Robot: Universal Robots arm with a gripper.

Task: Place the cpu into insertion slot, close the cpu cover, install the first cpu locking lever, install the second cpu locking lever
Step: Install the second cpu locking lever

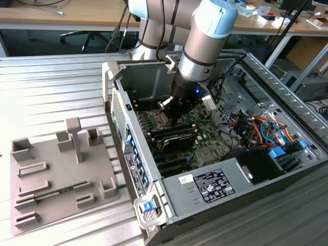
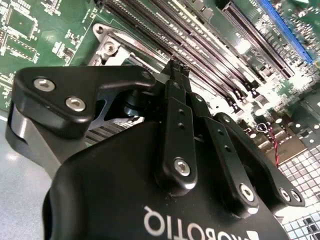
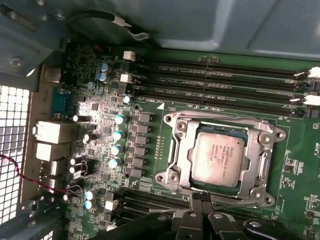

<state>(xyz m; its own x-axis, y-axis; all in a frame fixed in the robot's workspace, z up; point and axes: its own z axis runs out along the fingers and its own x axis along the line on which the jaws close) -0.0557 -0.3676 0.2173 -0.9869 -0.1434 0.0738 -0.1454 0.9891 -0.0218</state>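
Two black fingers of the gripper (image 2: 176,67) sit pressed together in the second wrist view, their tips meeting with nothing visible between them, so the hand reads as closed and empty. In the first wrist view those tips hover just beside one edge of the cpu cover (image 3: 176,150), the silvery frame that lies flat on the socket. Through its square window the cpu (image 3: 218,157) shows, grey top up and seated in the insertion slot. Judging from this, the chip is placed and the cover is down; whether either locking lever is latched cannot be made out, so that part appears to be the work in hand. Past the socket run the long memory slots (image 3: 220,80) on the green motherboard (image 3: 300,165). Farther out, the exterior view shows the arm reaching down into the open computer case (image 1: 287,82), with a grey parts tray (image 1: 51,179) well apart on the exterior view's left.
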